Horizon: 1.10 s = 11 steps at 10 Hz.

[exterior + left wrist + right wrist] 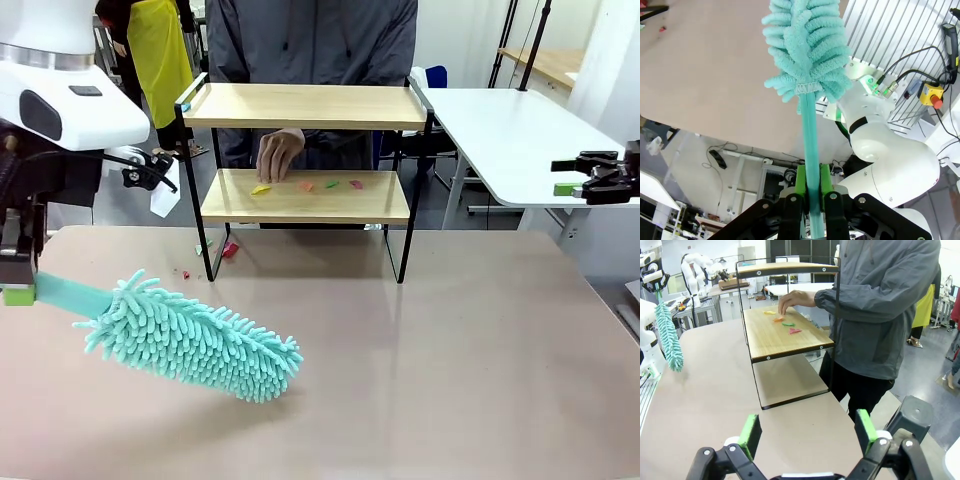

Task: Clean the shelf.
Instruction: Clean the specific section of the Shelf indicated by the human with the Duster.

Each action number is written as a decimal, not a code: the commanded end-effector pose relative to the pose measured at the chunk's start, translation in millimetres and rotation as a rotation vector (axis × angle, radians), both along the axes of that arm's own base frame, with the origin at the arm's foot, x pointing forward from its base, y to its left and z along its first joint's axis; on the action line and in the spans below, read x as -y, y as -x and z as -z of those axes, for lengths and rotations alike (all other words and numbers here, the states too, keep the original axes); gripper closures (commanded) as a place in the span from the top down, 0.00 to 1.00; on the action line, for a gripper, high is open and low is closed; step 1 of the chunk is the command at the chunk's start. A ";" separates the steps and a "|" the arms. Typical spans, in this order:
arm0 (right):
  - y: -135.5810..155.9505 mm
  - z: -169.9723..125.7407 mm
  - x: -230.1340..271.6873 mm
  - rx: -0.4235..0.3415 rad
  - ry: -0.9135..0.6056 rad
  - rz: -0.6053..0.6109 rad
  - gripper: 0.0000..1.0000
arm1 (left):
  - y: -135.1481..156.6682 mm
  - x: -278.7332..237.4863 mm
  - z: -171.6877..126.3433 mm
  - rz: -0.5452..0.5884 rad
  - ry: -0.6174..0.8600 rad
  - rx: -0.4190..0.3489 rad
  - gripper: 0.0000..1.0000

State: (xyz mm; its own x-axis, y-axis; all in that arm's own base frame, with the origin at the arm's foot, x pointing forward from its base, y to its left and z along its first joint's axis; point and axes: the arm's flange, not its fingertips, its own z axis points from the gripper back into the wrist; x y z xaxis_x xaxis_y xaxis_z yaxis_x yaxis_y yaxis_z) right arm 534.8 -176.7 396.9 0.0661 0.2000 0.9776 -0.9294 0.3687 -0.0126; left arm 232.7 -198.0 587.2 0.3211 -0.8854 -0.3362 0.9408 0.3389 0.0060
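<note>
The shelf [300,105] stands at the table's far middle, two light boards in a black frame. Yellow, orange, green and pink scraps [330,184] lie on its lower board, where a person's hand [278,153] rests by the yellow one. At the far left my left gripper [18,290] is shut on the handle of a teal fluffy duster [190,337], whose head hangs low over the table. The left wrist view shows the pads [801,182] clamped on that handle [810,150]. My right gripper [572,174] is open at the far right, above the table edge, and stands wide apart [807,432] facing the shelf [785,337].
A few small red and green scraps [229,249] lie on the beige tabletop [450,350] beside the shelf's front left leg. A white table [510,130] stands behind on the right. The person [875,305] stands close behind the shelf.
</note>
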 end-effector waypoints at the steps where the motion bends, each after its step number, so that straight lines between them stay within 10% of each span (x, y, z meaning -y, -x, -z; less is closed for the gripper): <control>1: 0.0 -2.1 -1.7 0.004 0.003 0.000 1.00 | -0.1 -1.5 -0.2 0.009 0.011 0.006 0.13; 8: 0.0 -2.1 -1.7 0.004 0.003 0.000 1.00 | 0.0 0.0 0.0 0.000 0.000 0.000 0.13; 11: 0.0 -2.1 -1.7 0.004 0.003 0.000 1.00 | -22.1 11.2 15.4 -0.116 0.374 0.159 0.13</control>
